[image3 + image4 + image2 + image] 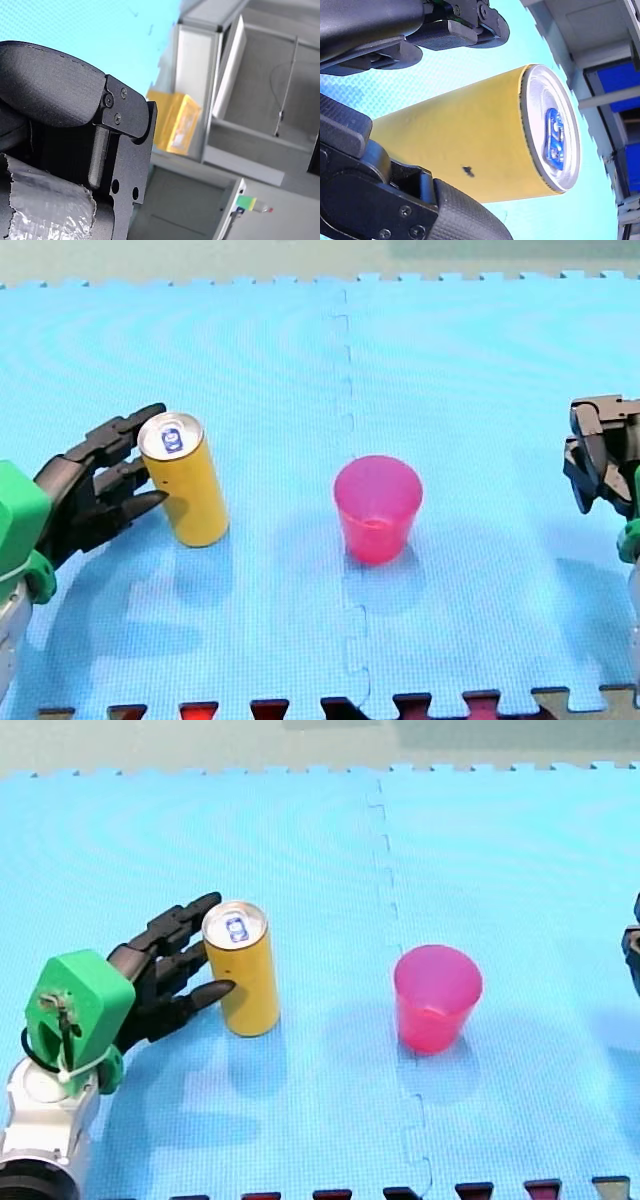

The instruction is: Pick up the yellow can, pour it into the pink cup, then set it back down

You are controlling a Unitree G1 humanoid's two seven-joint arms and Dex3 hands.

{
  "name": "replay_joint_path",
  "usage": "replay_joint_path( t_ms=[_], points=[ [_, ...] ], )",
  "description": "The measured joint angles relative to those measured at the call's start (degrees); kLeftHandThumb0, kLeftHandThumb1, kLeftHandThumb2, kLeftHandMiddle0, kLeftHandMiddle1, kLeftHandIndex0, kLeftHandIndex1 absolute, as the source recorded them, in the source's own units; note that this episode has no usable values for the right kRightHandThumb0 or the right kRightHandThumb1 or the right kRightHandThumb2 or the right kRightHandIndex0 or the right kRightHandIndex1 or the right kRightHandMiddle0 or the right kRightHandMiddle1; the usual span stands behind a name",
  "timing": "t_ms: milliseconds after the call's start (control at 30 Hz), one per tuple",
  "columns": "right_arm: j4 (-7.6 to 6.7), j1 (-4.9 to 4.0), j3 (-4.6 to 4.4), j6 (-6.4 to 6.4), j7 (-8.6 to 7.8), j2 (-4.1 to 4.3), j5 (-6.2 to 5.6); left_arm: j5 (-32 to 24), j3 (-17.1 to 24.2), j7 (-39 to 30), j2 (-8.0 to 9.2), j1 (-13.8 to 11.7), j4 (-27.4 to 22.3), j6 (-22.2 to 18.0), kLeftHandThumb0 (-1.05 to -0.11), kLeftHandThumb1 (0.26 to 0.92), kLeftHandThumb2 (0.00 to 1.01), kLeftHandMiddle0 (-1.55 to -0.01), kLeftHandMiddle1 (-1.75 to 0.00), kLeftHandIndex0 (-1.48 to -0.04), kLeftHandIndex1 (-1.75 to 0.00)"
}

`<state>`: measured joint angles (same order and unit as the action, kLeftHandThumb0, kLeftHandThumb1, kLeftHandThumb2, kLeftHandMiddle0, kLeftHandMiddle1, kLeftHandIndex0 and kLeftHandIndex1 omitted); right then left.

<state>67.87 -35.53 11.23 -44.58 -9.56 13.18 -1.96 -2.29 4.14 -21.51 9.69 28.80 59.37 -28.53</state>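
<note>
Near left, the left robot hand (160, 982) brackets the upright yellow can (243, 975) on the mat (320, 850): thumb touching, other fingers not closed. A lopsided squeeze could topple it toward the pink cup (437, 997), well right. The right robot hand (600, 455) is at the right edge.

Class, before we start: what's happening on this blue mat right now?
A humanoid robot is starting a pouring job. Its left hand is up against the side of the yellow can, which stands upright on the blue foam mat and has not been lifted yet. The pink cup stands upright, apart from the can and further toward the robot's right. The right hand is at the mat's right edge and holds nothing.
</note>
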Motion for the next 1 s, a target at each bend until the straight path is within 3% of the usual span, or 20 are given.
replay_joint_path(
  t_ms=[633, 1000],
  points=[
    [-0.12, 0.12, -0.14, -0.20, 0.44, -0.10, 0.00, 1.32, -0.47, 1.90, -2.10, 0.90, 1.84, -1.73, -1.048, 0.845, 0.01, -0.35, -0.01, -0.31, 0.00],
    [-0.12, 0.43, -0.13, -1.01, 0.18, -0.15, -0.03, 1.45, -0.53, 2.55, -3.12, 0.64, 1.92, -2.03, -1.048, 0.838, 0.00, -0.36, -0.01, -0.32, -0.01]
  ],
)
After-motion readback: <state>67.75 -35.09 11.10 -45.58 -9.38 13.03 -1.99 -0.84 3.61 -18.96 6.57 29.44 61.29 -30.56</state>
